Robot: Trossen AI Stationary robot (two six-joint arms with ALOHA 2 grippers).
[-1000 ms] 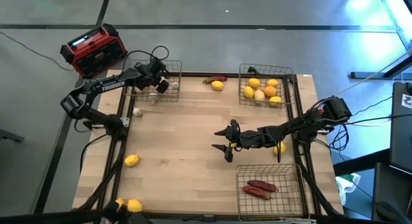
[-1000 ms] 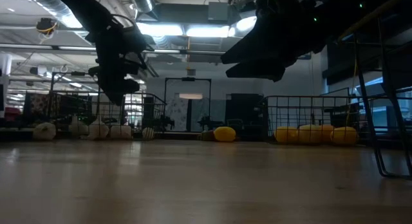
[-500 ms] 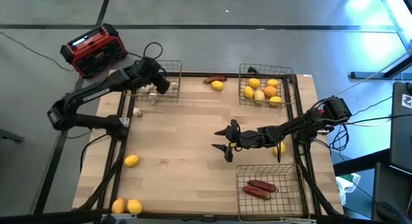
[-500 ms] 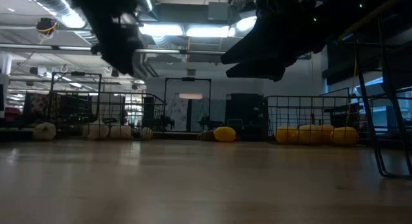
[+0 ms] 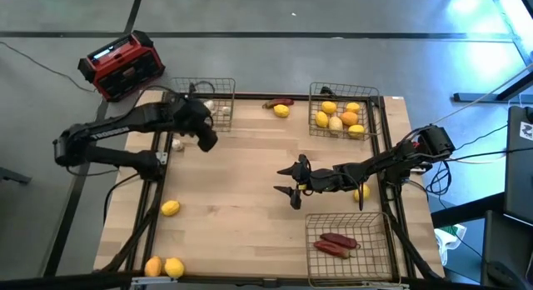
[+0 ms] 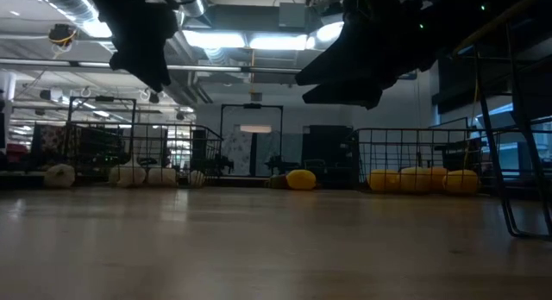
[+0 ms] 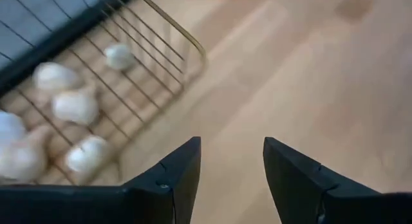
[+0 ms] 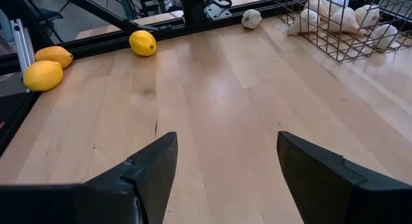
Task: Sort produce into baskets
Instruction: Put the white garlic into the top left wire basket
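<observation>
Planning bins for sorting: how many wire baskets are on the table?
3: the bulb basket at the high view's top left, the fruit basket at top right, the pepper basket at bottom right. None seems hidden.

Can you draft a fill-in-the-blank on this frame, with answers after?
1. The basket nearest the left gripper holds whitish ____.
2. The basket nearest the camera holds long dark ____ pieces.
3. The right gripper hovers over bare table with its jaws ____.

Answers: bulbs; red; open
</observation>
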